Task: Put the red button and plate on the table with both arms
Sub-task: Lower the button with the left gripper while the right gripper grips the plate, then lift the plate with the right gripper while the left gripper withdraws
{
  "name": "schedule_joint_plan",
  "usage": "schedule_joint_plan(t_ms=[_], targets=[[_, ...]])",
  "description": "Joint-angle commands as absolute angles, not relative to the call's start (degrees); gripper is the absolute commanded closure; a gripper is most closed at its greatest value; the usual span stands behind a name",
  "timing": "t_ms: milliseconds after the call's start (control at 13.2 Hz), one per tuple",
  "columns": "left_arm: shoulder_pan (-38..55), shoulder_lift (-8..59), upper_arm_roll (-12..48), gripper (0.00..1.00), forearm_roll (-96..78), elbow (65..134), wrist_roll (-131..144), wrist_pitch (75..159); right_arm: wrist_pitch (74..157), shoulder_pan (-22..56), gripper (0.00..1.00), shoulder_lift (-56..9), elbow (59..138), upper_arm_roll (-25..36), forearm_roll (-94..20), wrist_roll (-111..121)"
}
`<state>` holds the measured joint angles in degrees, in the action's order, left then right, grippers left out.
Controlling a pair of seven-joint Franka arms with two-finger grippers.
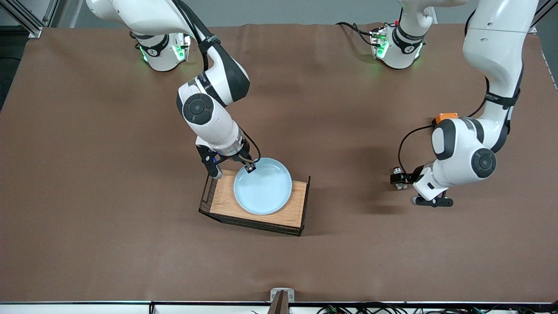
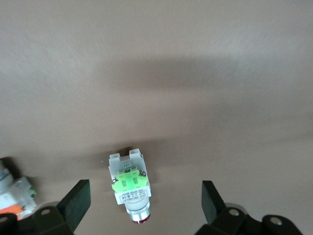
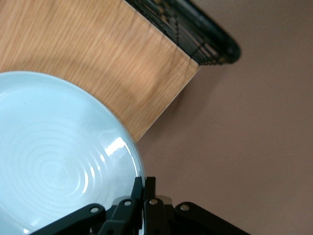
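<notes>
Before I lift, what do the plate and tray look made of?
The plate looks like glazed ceramic: glossy pale blue, sharp highlights, faint concentric rings. It could be melamine. The tray looks like wood, with visible grain and a matte finish, and has black wire ends.

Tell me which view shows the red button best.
The left wrist view: the red button lies on the table between the open left hand's fingers, untouched, green block and red cap plain. The front view shows only a small speck beside that hand. The right wrist view shows none of it.
</notes>
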<state>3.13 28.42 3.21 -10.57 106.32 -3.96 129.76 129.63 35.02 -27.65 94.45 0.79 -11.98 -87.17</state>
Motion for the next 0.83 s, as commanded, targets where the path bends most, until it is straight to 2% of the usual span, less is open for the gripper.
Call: schedule_joint_plan(t_ms=[0, 226, 528, 755], targets=[[2.64, 25.58, 3.16, 0.00, -11.52, 103.73, -4.74, 122.56, 129.02, 34.28, 1.00, -28.39, 94.13, 0.62, -11.42, -87.10], [2.02, 23.57, 2.99, 0.00, -11.43, 99.06, -3.70, 114.63, 128.59, 34.19, 1.00, -27.69, 94.04, 0.62, -11.43, -86.93], [2.02, 16.98, 2.64, 0.00, -10.73, 98.17, -1.14, 110.93, 120.25, 32.96, 1.00, -25.84, 90.28, 0.70, -14.76, -86.22], [2.20, 12.32, 2.90, 0.00, -5.91, 95.72, -1.40, 103.74, 117.52, 32.26, 1.00, -24.53, 89.47, 0.62, -14.94, -85.34]])
